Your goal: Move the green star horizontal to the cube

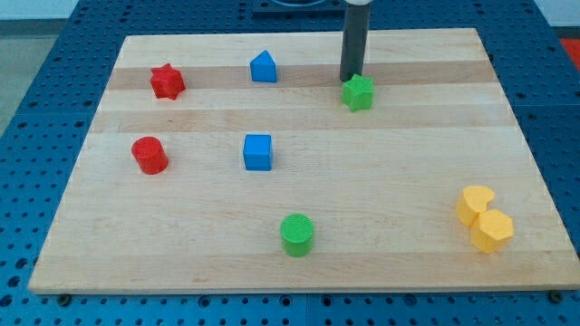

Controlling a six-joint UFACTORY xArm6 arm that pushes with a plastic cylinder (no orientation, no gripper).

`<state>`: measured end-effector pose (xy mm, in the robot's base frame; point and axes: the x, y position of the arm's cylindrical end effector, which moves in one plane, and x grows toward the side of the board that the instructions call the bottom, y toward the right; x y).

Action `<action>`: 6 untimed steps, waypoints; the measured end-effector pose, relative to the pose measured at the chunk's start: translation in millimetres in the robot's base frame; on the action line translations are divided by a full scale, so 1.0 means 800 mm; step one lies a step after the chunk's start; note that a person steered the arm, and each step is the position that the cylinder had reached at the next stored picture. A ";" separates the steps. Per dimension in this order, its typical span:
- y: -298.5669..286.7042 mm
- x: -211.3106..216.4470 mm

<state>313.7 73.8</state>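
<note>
The green star [359, 92] lies on the wooden board at the upper middle-right. My tip [349, 80] is at the star's upper left edge, touching or nearly touching it. The blue cube [257, 151] sits near the board's middle, lower and to the left of the star.
A blue house-shaped block [264, 67] is at the top middle. A red star [168, 81] and a red cylinder [149, 155] are on the left. A green cylinder [296, 234] is at the bottom middle. Two yellow blocks [475, 205] [494, 230] sit at the lower right. The board's edge [299, 288] borders a blue pegboard.
</note>
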 end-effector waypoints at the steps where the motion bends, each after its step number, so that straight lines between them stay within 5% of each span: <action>1: 0.000 0.040; 3: 0.000 0.119; 5: 0.042 0.097; 6: 0.063 0.129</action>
